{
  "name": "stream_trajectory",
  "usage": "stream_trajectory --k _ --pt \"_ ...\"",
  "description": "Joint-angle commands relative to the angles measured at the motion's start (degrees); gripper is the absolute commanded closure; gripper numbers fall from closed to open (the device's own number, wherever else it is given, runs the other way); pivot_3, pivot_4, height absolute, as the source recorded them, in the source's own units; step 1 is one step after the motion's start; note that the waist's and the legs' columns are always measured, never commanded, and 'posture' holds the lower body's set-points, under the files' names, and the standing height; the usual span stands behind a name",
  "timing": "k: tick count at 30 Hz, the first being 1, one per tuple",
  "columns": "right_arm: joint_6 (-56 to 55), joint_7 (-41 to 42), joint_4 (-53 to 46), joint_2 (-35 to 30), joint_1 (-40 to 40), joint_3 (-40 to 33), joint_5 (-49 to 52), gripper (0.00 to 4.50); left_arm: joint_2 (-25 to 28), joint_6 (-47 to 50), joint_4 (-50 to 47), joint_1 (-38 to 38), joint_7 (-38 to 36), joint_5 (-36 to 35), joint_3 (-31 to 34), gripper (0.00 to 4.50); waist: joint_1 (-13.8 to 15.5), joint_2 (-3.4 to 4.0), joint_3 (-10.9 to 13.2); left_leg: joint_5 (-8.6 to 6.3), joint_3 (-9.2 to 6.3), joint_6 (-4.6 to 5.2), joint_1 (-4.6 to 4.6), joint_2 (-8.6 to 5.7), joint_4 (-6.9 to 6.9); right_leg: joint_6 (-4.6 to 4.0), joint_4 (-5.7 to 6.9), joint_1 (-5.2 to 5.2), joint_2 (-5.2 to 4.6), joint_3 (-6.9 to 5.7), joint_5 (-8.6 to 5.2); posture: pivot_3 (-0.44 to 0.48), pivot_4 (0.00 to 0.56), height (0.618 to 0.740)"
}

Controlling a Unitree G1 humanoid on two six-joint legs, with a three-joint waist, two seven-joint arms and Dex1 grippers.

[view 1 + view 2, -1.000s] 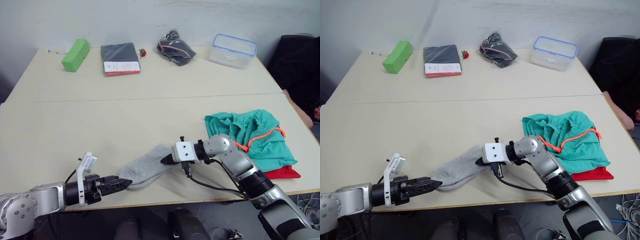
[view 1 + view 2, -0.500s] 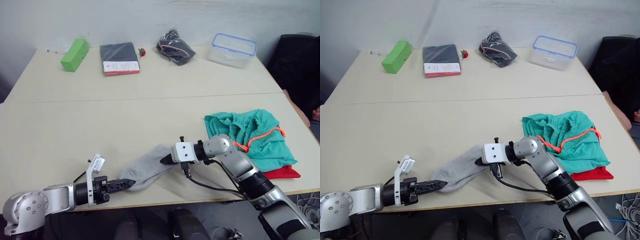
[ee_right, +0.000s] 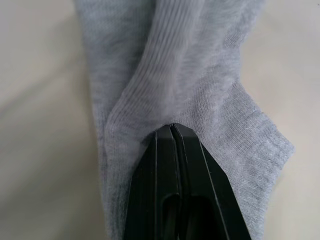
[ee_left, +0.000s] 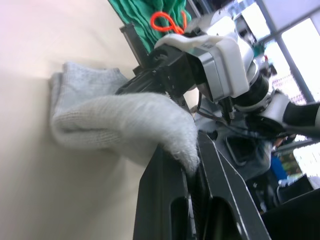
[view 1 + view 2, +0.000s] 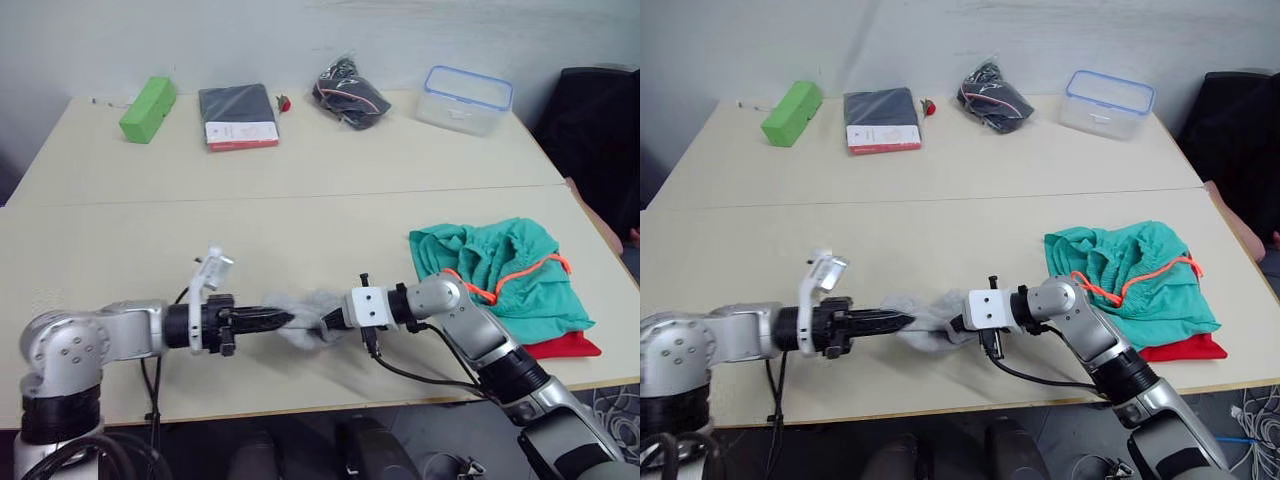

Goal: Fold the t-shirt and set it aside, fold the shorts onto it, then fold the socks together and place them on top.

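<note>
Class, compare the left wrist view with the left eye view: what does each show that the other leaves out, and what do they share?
Left wrist view alone: the left gripper from close up, its fingers shut on an edge of the socks. Left eye view alone: the whole table, with the green block, the dark packaged garment, the black bag, the clear container and the t-shirt. Both: the socks, the right gripper and the shorts with their orange drawstring.
</note>
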Motion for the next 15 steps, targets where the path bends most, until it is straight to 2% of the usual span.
stream_trajectory --k 1,5,7,10,15 --pt "1.73 -1.15 0.62 -0.72 1.86 0.57 -2.27 4.5 -0.47 -7.57 1.83 -2.99 -2.96 7.85 -8.34 4.47 -0.04 0.0 0.0 0.0 0.0 0.0 0.0 0.0 0.01 0.0 -0.01 0.0 0.01 0.0 0.0 0.0 0.15 0.74" --pt "2.73 -1.62 -0.83 -1.05 2.7 0.42 -2.1 4.5 -2.06 -15.82 6.82 -7.47 -5.01 17.47 -16.9 4.47 0.04 0.0 0.0 0.03 0.01 -0.04 0.0 0.0 0.0 0.0 -0.02 0.01 0.04 0.01 0.0 0.0 0.15 0.74" --pt "3.23 -1.72 -1.73 -1.53 3.17 0.11 -1.99 4.5 -2.82 -17.72 8.46 -9.62 -5.63 20.1 -18.94 4.47 0.12 0.0 0.0 0.03 0.01 -0.03 -0.01 0.0 -0.01 0.0 -0.03 0.0 0.04 0.01 0.0 0.0 0.15 0.74" --pt "3.5 -1.98 -2.36 -2.28 3.61 -0.35 -1.95 4.5 -2.91 -16.56 8.36 -10.5 -8.07 17.89 -17.07 3.7 0.07 0.02 0.01 0.03 0.02 -0.03 -0.04 0.01 -0.02 0.0 -0.04 -0.03 0.04 0.02 0.0 0.0 0.15 0.74" --pt "4.02 -2.41 -2.98 -2.84 4.18 -0.42 -1.95 4.5 -0.9 -14.65 5.12 -10.02 -11.07 13.71 -12.43 2.09 0.32 0.02 0.02 0.03 0.02 -0.02 -0.06 0.02 -0.07 0.0 -0.08 -0.05 0.01 0.02 0.0 0.0 0.15 0.74"
